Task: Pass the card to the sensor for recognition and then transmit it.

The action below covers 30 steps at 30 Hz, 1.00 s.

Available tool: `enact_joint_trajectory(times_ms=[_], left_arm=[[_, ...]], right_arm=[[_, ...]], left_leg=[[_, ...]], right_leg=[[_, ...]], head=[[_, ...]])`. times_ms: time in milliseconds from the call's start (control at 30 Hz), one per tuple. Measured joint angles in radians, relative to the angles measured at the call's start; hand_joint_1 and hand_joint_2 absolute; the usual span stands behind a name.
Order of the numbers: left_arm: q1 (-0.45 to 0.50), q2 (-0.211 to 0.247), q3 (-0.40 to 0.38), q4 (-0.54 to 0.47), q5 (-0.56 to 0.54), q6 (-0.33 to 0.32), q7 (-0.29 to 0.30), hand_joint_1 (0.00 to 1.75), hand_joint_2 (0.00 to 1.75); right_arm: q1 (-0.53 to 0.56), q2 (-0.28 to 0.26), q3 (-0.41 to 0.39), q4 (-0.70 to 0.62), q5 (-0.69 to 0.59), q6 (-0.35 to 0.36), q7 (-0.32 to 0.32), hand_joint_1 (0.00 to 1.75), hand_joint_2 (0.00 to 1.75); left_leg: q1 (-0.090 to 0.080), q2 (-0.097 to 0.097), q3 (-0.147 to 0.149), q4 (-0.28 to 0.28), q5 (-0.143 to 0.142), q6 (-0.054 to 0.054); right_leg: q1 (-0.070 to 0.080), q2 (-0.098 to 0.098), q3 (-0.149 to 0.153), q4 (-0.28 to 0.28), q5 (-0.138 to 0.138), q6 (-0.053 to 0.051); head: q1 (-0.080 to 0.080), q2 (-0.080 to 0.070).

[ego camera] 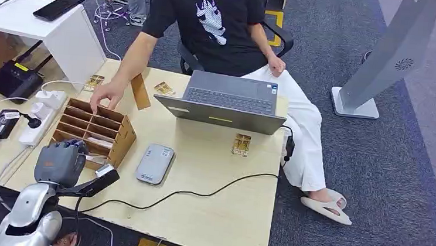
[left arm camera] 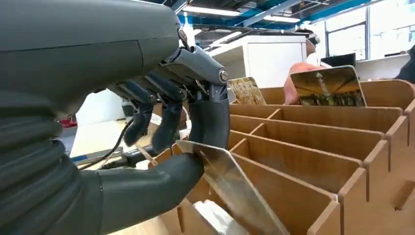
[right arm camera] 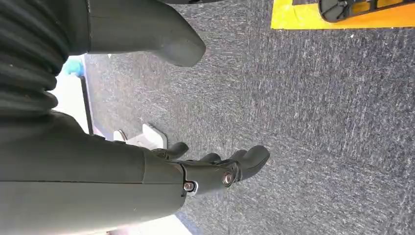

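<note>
Now pinching card [left arm camera: 230, 188] in left robot hand [left arm camera: 161, 127] above rack [left arm camera: 313, 147]. Lift clear, then lay flat on reader [ego camera: 154, 163]. Right robot hand [right arm camera: 215, 169] empty, fingers loose.

Card [left arm camera: 230, 183] shiny, tilted, pinched above wooden slots; grey sensor [ego camera: 155, 163] probably nearby.

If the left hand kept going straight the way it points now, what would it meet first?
Most likely the wooden organizer: the left hand, pinching a card between thumb and fingers, sits at its near edge, pointing over the dividers. Depth is hard to judge.
</note>
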State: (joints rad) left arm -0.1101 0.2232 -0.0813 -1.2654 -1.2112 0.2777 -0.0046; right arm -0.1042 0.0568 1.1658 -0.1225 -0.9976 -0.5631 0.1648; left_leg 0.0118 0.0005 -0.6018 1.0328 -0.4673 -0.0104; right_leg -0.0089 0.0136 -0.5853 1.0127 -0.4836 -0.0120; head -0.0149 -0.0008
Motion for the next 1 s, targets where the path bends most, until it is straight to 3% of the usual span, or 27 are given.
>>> enact_joint_trajectory(times_ms=[500,667,767,1000], left_arm=[[-0.005,0.001,0.0,0.023,0.001,-0.008,-0.005,1.75,1.75],[-0.005,0.007,0.0,0.018,0.005,0.038,-0.005,1.75,1.75],[-0.008,0.023,0.008,-0.045,0.08,0.09,-0.026,1.75,1.75],[-0.034,0.043,0.05,-0.183,0.146,0.09,-0.059,1.75,1.75]], right_arm=[[0.0,-0.002,0.0,0.0,-0.007,0.015,0.002,0.0,1.75],[0.0,-0.002,0.001,0.0,-0.015,0.011,-0.001,0.0,1.75],[0.0,-0.002,0.009,0.0,-0.025,0.003,-0.004,0.0,1.75],[0.0,-0.002,0.019,0.0,-0.036,-0.004,-0.006,0.0,1.75]], left_leg=[[0.0,0.0,0.0,0.0,0.0,0.0],[0.0,0.0,0.0,0.0,0.0,0.0],[0.0,0.0,0.0,0.0,0.0,0.0],[0.0,0.0,0.0,0.0,0.0,0.0]], right_leg=[[0.0,0.0,0.0,0.0,0.0,0.0],[0.0,0.0,0.0,0.0,0.0,0.0],[0.0,0.0,0.0,0.0,0.0,0.0],[0.0,0.0,0.0,0.0,0.0,0.0]], head=[[0.0,0.0],[0.0,0.0],[0.0,0.0],[0.0,0.0]])
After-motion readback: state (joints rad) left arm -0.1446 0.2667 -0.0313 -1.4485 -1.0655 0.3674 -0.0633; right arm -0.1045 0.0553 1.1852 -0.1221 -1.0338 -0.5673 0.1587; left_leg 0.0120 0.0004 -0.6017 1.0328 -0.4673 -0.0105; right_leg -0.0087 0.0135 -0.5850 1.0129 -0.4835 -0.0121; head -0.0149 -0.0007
